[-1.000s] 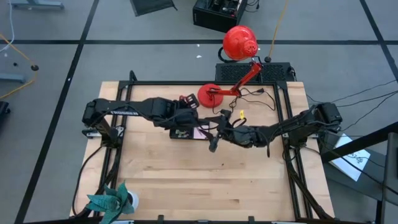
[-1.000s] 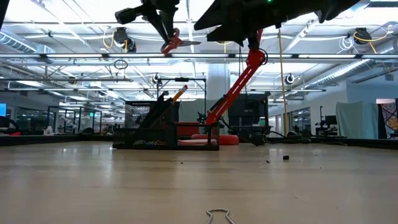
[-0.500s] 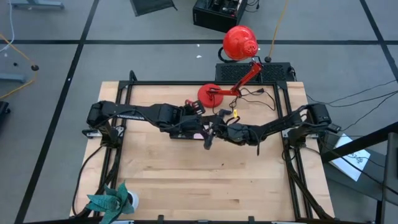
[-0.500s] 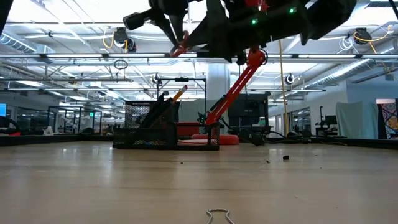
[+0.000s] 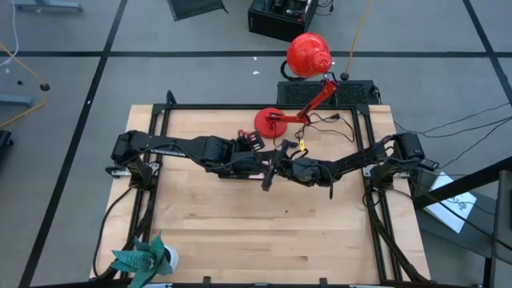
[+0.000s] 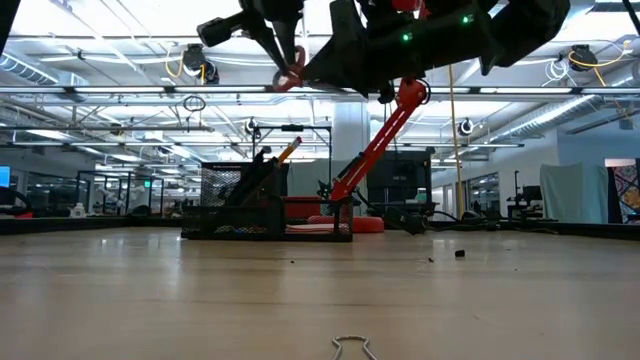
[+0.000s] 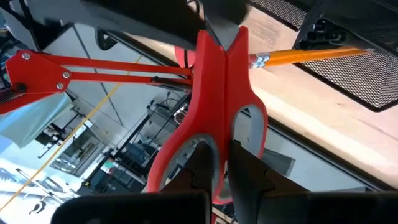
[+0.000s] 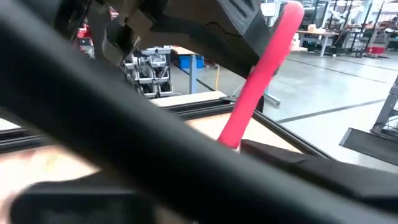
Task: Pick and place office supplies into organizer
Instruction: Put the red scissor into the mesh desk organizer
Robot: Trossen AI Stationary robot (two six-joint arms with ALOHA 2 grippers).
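I see left gripper (image 5: 254,144) clamped on scissors (image 7: 214,118), held high above organizer (image 6: 265,205). Right gripper (image 5: 270,172) alongside, touching scissors; can't tell its finger state. Pencil (image 7: 311,56) in organizer.

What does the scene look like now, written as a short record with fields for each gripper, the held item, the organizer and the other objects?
left gripper: shut on the red-handled scissors, raised above the table
right gripper: meets the left one over the organizer; whether open or shut is unclear
organizer: black mesh tray on the wooden table, an orange pencil leaning in it
red desk lamp: stands behind the organizer
teal plant: at the table's near left corner
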